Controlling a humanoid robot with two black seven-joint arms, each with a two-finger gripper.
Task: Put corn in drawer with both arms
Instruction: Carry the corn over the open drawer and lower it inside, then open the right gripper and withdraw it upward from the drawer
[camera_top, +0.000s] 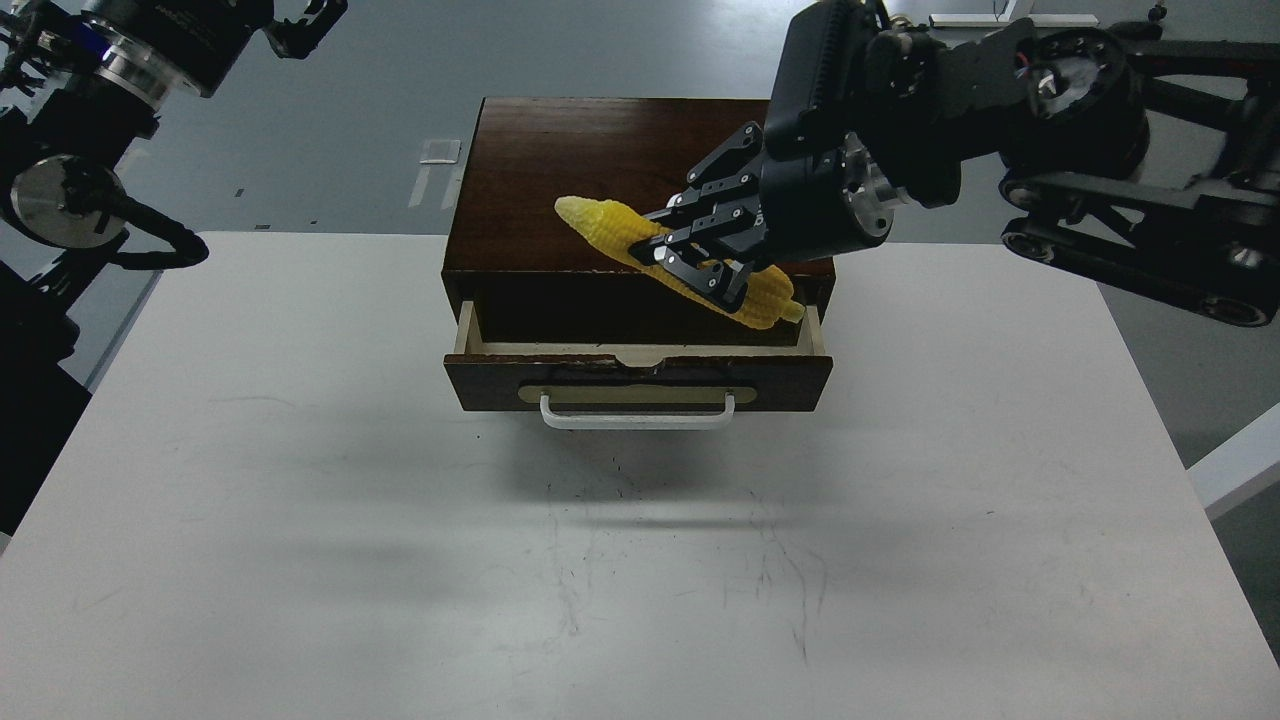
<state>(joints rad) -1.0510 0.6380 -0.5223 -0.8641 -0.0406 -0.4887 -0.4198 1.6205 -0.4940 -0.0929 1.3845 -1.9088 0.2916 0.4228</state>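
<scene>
Corn (600, 224) is held in the air by the right pincer (690, 262), whose fingers are pinched across the cob a little past its middle, toward the blunt end. The cob lies slantwise, its tapered tip pointing far and left over the dark top of the wooden box (560, 150), its blunt end hanging over the right part of the open drawer (640, 345). The drawer is pulled out only part way, so the gap between the box front and the drawer's front panel, with its white handle (638, 412), looks narrow. The left pincer (310, 25) is raised at the far left, well apart from the box; whether it is spread or pressed together cannot be told.

The main risk is judged to lie in the release. As the cob is angled, its tip could be caught on the box's edge, so that the cob is left propped half out or is tipped onto the white counter (300, 500). A ridged plastic surface could also be let slip during turning. If the drawer is later pushed in with the cob standing proud, it could be jammed.
</scene>
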